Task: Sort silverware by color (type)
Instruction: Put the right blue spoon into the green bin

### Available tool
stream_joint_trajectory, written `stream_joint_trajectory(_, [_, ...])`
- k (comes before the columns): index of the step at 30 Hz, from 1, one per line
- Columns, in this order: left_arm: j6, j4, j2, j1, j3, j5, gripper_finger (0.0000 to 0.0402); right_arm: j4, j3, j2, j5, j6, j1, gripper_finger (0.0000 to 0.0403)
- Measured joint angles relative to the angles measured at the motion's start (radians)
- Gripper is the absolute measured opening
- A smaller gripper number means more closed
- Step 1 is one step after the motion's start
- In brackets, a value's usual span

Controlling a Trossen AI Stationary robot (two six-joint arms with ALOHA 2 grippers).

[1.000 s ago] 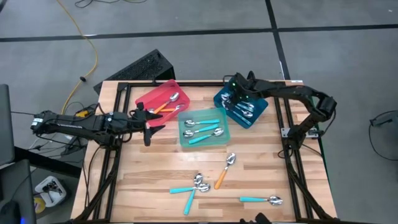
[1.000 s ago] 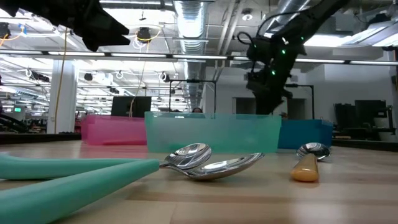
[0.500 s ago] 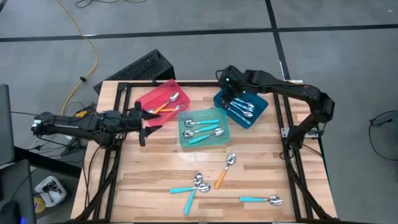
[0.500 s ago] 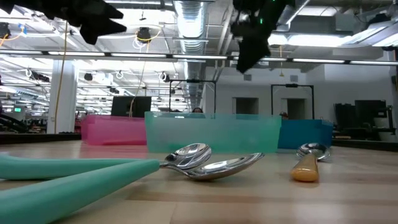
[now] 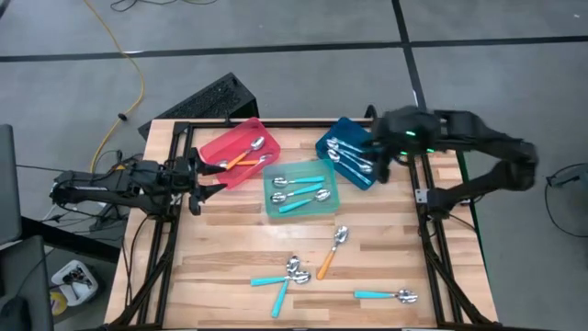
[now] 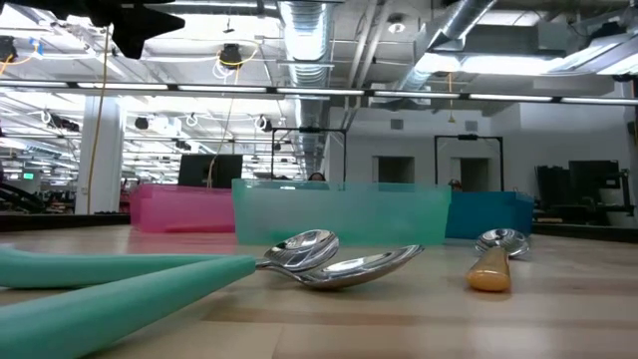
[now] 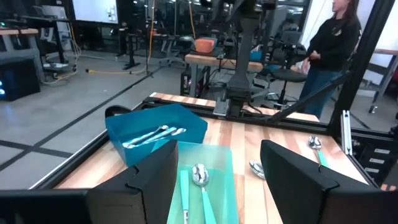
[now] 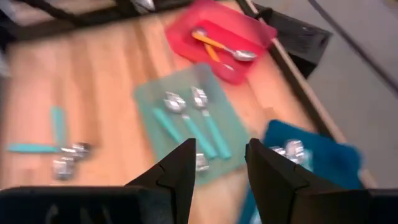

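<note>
Loose spoons lie flat on the near half of the table: an orange-handled one (image 5: 333, 250), a teal-handled pair with crossed handles (image 5: 277, 280) and another teal one (image 5: 386, 295). Orange-handled spoons lie in the red tray (image 5: 237, 152), teal ones in the teal tray (image 5: 301, 188), pale ones in the blue tray (image 5: 349, 154). My left gripper (image 5: 196, 188) (image 7: 217, 186) is open, left of the red tray, above the table. My right gripper (image 5: 375, 158) (image 8: 217, 171) is open and empty, high over the blue tray's right side.
The three trays sit side by side across the table's far half. A black metal frame (image 5: 430, 230) runs along the table's left and right edges. A black box (image 5: 207, 99) lies beyond the far left corner. A person (image 7: 336, 37) stands in the room beyond.
My left gripper has drawn back toward the table's left edge, away from the red tray. My right gripper has risen from the blue tray, out of the low view, and swung toward the table's right edge. The spoons on the table have stayed where they were.
</note>
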Motion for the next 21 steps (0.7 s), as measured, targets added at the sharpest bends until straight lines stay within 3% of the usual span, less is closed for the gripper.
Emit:
stream_joint_trajectory(5, [0.005,0.002,0.001,0.0,0.0,0.001,0.0214,0.159,-0.18,-0.178,0.008,0.128,0.162,0.0162])
stream_joint_trajectory(11, [-0.007,0.002,0.001,0.0,0.0,0.05,0.0214,0.486,-0.452,-0.308,0.058,0.137,0.328,0.0162])
stream_joint_trajectory(21, [-0.019,0.001,0.001,0.0,0.0,0.13,0.0214,0.837,-0.714,-0.258,0.081,0.135,0.431,0.0162])
